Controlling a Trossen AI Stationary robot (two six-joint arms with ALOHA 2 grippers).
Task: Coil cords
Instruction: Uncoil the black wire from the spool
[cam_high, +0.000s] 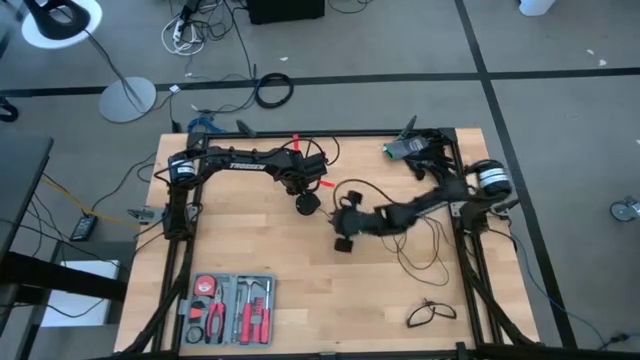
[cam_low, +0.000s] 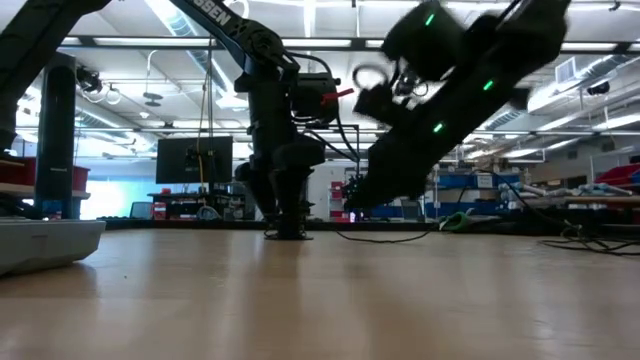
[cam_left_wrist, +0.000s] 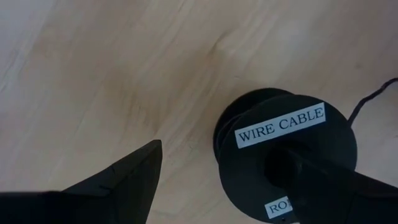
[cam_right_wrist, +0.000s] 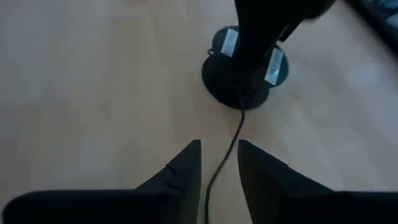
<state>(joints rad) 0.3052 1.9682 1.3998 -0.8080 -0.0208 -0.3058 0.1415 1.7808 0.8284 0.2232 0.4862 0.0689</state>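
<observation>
A black spool labelled "WIRE CABLE" stands on its flat side mid-table. The thin black cord runs from it toward the right, and its slack loops lie on the table. My left gripper is open above the spool, pointing down. My right gripper hovers just right of the spool with a narrow gap. The cord runs through that gap; I cannot tell whether it touches the fingers. A pair of black-framed glasses lies near the front right. My left gripper has one fingertip set down into the spool's centre hole, coming from above. Its other finger stands clear beside the spool, over bare table. The spool rests flat on the table under the finger.
A tray of red-handled tools sits at the front left and shows at the left of the low view. A grey and green glove lies at the far right corner. Bare wood lies in front of the spool.
</observation>
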